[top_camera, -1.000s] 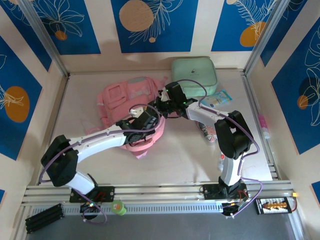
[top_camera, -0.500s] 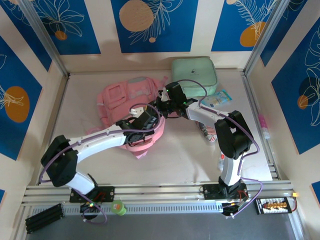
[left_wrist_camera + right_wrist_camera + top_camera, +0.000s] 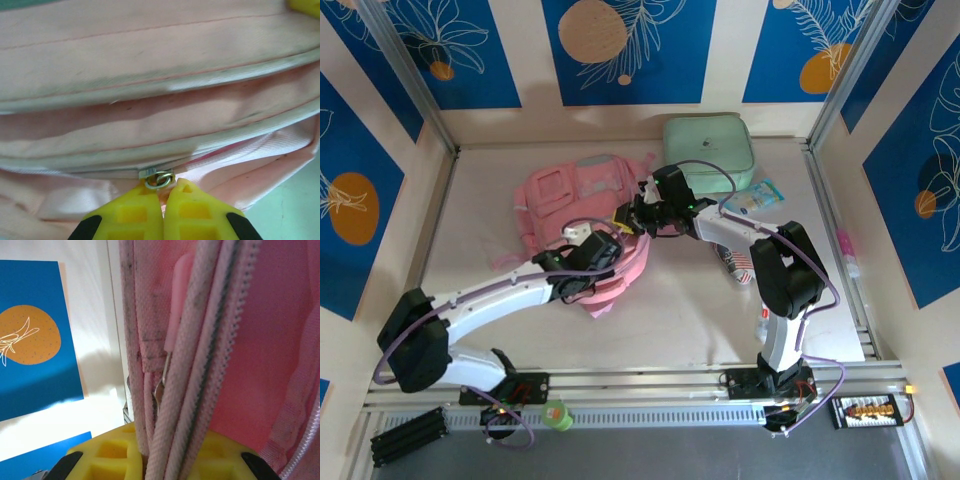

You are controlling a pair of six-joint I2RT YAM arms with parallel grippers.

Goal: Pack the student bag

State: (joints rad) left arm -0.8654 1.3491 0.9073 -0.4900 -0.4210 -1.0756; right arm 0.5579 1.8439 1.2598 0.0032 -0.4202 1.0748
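Note:
The student bag (image 3: 560,195), a soft pink backpack, lies on the table's middle left. My left gripper (image 3: 616,238) is at its right side. In the left wrist view the yellow fingers (image 3: 131,215) are shut together, with the metal zipper ring (image 3: 159,179) at their tips (image 3: 163,187) and the pull pinched between them. My right gripper (image 3: 632,213) is just beyond, shut on the bag's pink zipper edge (image 3: 200,365), which runs up from between its fingers (image 3: 165,450). A metal slider (image 3: 161,385) shows on that edge.
A mint-green zip case (image 3: 708,150) stands at the back wall. A light blue packet (image 3: 752,197) and a red-and-white striped item (image 3: 735,262) lie to the right of the bag. Rails and walls border the table.
My left gripper has shut on the zipper pull, and the left arm has drawn back to the near left. The right arm keeps its hold and has not moved.

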